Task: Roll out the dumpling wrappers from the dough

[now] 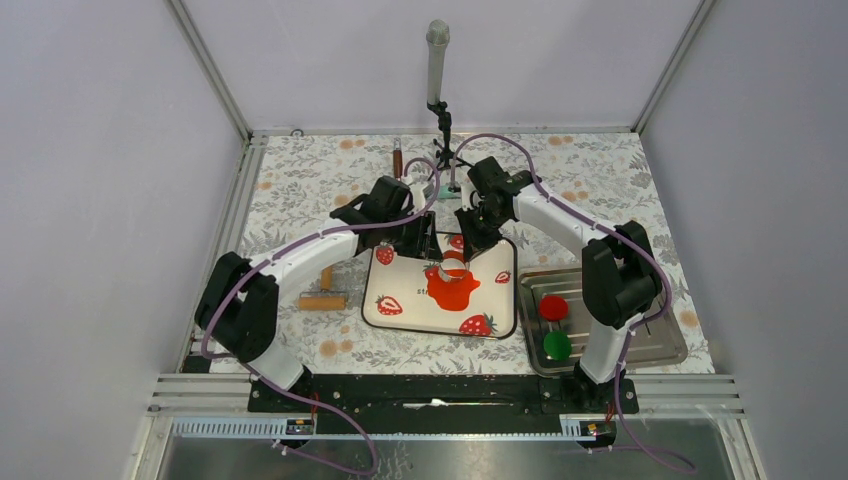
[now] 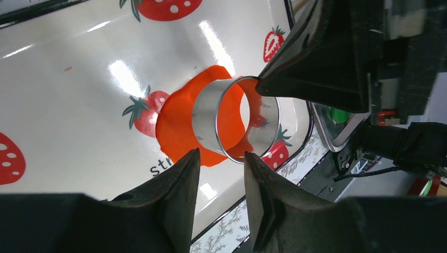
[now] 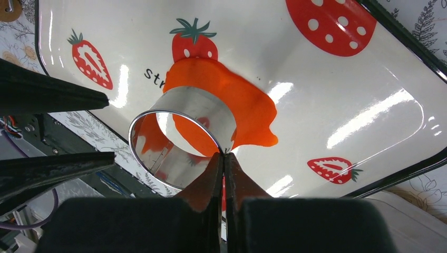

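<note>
The dough (image 1: 458,292) is a flat, ragged orange-red sheet (image 3: 248,100) on the strawberry-print tray (image 1: 400,277). A metal ring cutter (image 1: 447,268) is held above the sheet, tilted (image 2: 205,113). My right gripper (image 3: 224,154) is shut on the cutter's thin wall at its upper rim (image 1: 462,250). My left gripper (image 2: 220,155) is open on the cutter's opposite side, tips just short of the rim with nothing between them (image 1: 430,250). No cut dumpling wrappers are in view.
A metal tray (image 1: 640,340) at the right holds a crimson disc (image 1: 553,307) and a green disc (image 1: 557,345). A wooden rolling pin (image 1: 322,299) lies left of the strawberry tray. A microphone stand (image 1: 438,60) rises at the back centre.
</note>
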Motion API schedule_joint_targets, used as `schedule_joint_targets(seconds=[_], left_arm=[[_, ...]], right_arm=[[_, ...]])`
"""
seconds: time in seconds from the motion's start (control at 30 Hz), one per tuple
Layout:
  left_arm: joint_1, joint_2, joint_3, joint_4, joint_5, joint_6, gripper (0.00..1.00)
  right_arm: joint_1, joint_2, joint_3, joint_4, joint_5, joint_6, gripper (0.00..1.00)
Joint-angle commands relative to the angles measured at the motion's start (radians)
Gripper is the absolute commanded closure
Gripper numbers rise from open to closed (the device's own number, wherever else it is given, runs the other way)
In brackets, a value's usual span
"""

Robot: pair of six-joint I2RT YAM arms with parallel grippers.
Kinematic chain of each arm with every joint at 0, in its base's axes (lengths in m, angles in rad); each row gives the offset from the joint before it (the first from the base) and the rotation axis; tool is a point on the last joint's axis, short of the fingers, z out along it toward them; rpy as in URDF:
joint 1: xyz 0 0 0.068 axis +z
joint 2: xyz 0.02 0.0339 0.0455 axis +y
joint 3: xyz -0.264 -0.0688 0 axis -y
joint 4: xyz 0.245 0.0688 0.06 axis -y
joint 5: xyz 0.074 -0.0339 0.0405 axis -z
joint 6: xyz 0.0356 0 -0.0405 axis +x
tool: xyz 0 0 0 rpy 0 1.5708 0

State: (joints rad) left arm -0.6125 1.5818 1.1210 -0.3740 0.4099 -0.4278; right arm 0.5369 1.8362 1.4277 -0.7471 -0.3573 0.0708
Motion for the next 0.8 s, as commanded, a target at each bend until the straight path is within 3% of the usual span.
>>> schedule_joint_targets(seconds=[0.0,0.43,0.77], left_arm=[[-0.004,0.025,-0.002,0.038,0.008,-0.036,0.61],[-0.014,0.085,0.008,0.040,0.016,-0.050,0.81],[-0.029,0.113,0.011,0.047,0.015,-0.061,0.75]], right_arm=[[0.011,-0.045,0.003,0.030,0.012,0.018,1.00],[0.014,-0.071,-0.048,0.062,0.008,0.027,1.00],[0.018,-0.070,-0.067,0.078,0.003,0.040,1.00]])
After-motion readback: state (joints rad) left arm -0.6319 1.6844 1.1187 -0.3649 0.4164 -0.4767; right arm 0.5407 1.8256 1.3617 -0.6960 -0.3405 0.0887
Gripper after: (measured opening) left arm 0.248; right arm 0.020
